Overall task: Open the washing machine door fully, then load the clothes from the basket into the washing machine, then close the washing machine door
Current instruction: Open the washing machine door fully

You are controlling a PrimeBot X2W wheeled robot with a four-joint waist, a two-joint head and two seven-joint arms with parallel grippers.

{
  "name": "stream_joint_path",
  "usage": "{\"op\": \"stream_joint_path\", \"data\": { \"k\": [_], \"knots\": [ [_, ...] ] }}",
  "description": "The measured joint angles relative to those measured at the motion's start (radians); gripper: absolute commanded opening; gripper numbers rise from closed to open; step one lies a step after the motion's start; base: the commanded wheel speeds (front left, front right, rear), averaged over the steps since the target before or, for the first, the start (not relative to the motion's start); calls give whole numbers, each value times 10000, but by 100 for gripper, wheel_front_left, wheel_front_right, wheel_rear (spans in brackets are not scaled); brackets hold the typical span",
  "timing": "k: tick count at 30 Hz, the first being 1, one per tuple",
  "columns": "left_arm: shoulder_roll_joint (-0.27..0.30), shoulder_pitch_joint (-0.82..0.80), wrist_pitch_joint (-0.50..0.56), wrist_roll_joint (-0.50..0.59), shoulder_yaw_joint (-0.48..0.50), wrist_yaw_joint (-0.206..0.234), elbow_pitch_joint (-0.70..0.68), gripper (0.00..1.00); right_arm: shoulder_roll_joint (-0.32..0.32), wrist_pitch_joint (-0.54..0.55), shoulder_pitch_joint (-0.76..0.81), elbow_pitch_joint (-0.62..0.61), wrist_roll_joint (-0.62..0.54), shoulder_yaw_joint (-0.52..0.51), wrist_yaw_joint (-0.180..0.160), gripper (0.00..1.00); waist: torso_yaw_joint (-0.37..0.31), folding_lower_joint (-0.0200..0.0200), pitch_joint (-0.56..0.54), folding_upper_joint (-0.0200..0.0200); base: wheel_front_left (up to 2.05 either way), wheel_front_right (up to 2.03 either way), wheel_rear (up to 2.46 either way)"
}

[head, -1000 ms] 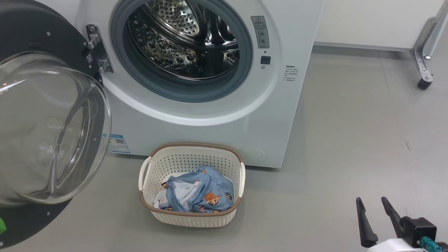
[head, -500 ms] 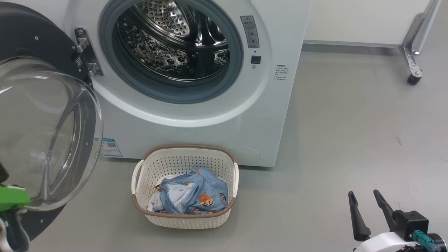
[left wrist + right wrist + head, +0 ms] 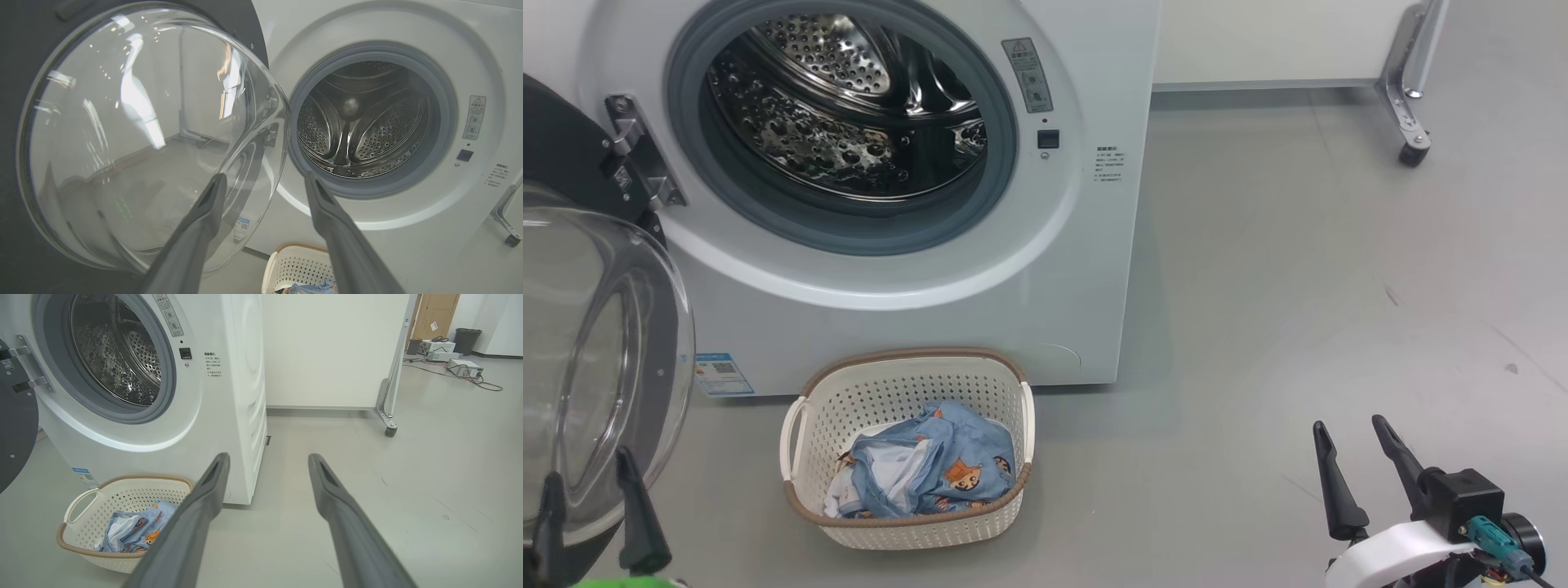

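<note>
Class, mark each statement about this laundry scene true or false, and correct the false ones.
1. The washing machine door is open. True.
2. The steel drum looks empty. True.
3. The clothes lie in the drum. False: they lie in the basket, on the floor in front of the washing machine.
4. The right gripper grips the basket's handle. False: it is open, holds nothing and is well apart from the basket.
5. The left gripper is open. True.

Lab test room, wheeled partition [image 3: 335,351], instruments [image 3: 463,367] on floor [image 3: 408,477] (cables [image 3: 486,386] trailing)
</note>
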Motion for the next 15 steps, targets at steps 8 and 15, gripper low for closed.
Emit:
{"op": "stream_joint_path", "data": {
  "k": [8, 15],
  "knots": [
    [-198, 923, -4, 257, -119, -125, 391, 100, 0, 0, -19, -113, -84, 245, 0, 100, -496, 0, 51, 0, 0, 0, 0],
    [-263, 1233, -4, 652, 15, -125, 504, 100, 2, 0, -28, -121, -84, 328, 0, 100, -785, 0, 73, 0, 0, 0, 0]
  ]
}}
